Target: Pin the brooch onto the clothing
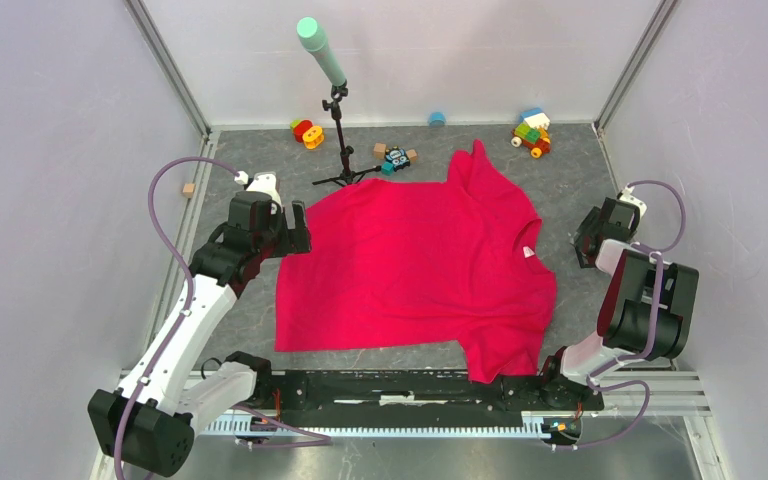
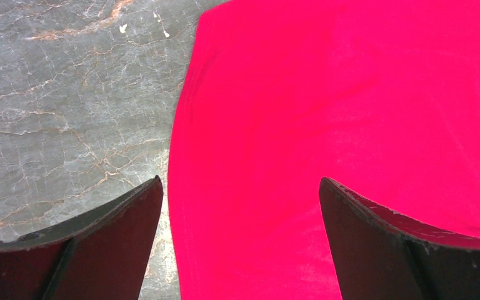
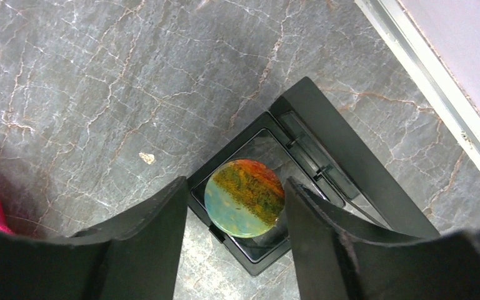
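a robotics lab test cell. walled at 9, 12 and 3 o'clock by plain pale lilac panels held in bare aluminium corner posts. floored with a grey marble-patterned tabletop. at 6 o'clock, a black mounting rail carrying two white-and-black robot arms. at 12 o'clock, a black tripod stand with a mint-green foam-tipped rod, beside scattered coloured toy blocks.

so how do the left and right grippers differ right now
The left gripper stands wider open, the right gripper narrower. The left gripper is over the red shirt at its edge, with nothing between its fingers; the right gripper is over an open black case, straddling the brooch. Both are open, gripping nothing.
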Controlling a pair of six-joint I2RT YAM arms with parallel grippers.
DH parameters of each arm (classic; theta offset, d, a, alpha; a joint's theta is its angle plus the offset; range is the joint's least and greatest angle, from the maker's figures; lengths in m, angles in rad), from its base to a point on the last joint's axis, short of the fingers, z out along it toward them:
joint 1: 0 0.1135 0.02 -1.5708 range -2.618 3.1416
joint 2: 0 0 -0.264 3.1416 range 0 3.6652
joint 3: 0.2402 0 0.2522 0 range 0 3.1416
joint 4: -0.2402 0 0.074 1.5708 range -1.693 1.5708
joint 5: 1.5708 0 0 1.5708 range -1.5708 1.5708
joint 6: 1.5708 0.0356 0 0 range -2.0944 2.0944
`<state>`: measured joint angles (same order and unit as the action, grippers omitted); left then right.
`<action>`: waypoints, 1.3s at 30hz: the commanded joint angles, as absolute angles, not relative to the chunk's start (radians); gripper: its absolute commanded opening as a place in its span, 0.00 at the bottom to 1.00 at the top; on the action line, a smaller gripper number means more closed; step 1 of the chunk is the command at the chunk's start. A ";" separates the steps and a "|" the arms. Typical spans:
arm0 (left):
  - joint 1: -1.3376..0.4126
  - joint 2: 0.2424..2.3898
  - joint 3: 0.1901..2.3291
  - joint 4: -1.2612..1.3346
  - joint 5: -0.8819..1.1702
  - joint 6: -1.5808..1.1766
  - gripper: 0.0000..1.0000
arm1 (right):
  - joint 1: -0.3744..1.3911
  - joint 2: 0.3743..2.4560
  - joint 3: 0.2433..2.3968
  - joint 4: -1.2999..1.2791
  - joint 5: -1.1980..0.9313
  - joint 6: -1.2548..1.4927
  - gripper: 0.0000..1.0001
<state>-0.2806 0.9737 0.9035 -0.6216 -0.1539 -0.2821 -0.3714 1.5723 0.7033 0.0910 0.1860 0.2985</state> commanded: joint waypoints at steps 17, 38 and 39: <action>-0.275 0.963 0.901 -0.592 -0.136 -0.250 1.00 | -0.376 1.546 0.698 0.090 0.105 0.299 0.44; -0.274 0.954 0.901 -0.591 -0.129 -0.252 1.00 | -0.361 1.479 0.690 0.063 0.129 0.250 0.65; -0.275 0.954 0.900 -0.591 -0.128 -0.252 1.00 | -0.361 1.482 0.692 0.066 0.126 0.248 0.66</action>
<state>-0.2806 0.9733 0.8997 -0.6212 -0.1368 -0.2821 -0.3656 1.5043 0.6724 0.0509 0.1024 0.2764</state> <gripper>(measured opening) 0.994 0.644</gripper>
